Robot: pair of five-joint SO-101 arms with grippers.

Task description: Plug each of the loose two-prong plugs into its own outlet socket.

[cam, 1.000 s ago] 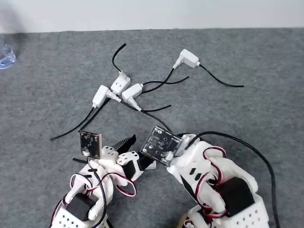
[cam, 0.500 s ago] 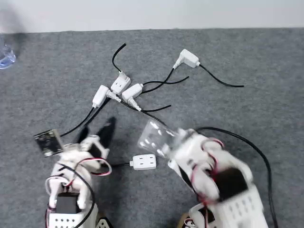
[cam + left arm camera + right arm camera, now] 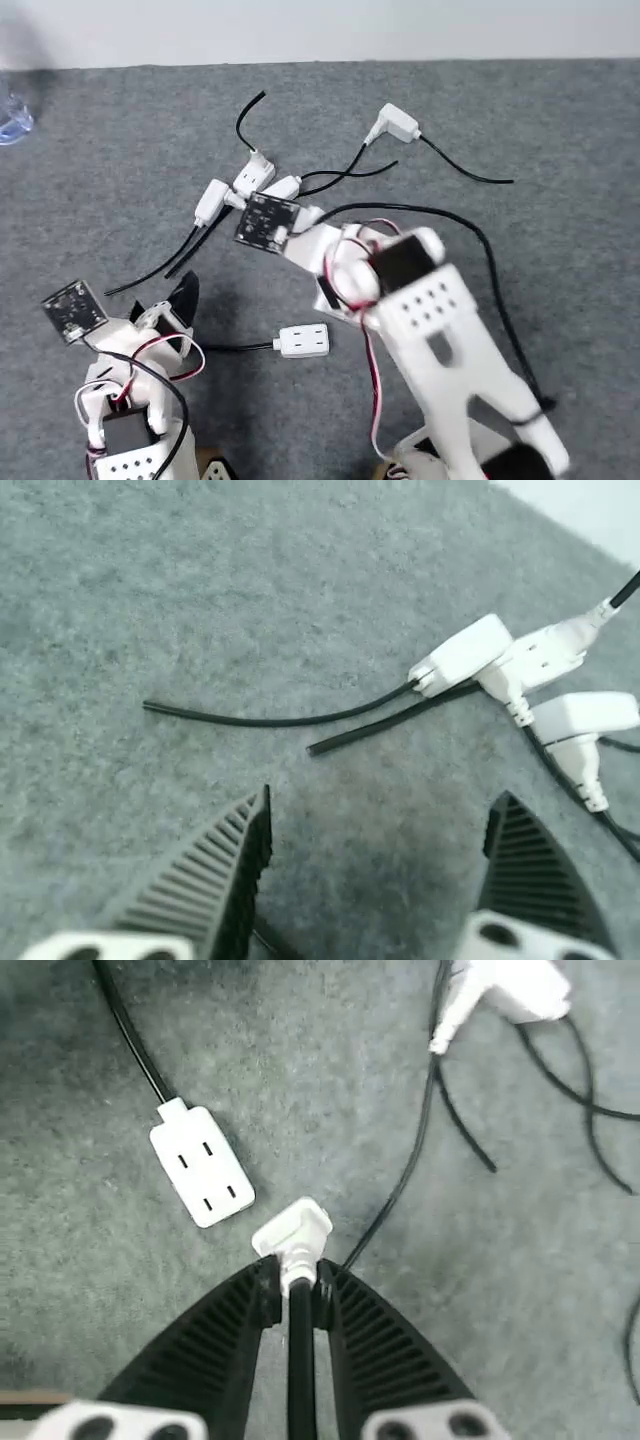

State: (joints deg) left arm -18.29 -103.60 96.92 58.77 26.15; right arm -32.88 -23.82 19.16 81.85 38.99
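On the high view, the left gripper (image 3: 165, 302) stands at the near left side of the grey carpet (image 3: 560, 230). Its jaws are apart and hold nothing. A white outlet block (image 3: 302, 342) lies on the carpet between the two arms, and its black cable runs toward the left arm. The right arm (image 3: 420, 300) stretches over a cluster of white plugs (image 3: 212, 200). A lone plug (image 3: 397, 124) lies well apart on the far side.

On the left wrist view, the black fingers (image 3: 225, 865) are wide apart above bare carpet. Farther off lie three white plug bodies (image 3: 462, 652) close together, with two loose cable ends (image 3: 260, 720) beside them.

On the right wrist view, the right gripper (image 3: 293, 1280) is pressed together on the black cable just behind the head of a white plug (image 3: 292, 1226), and this head sticks out past the fingertips. Just beside it, not touching, lies a white socket (image 3: 200, 1165) with two pairs of slots. Another plug body (image 3: 505, 985) lies farther away.
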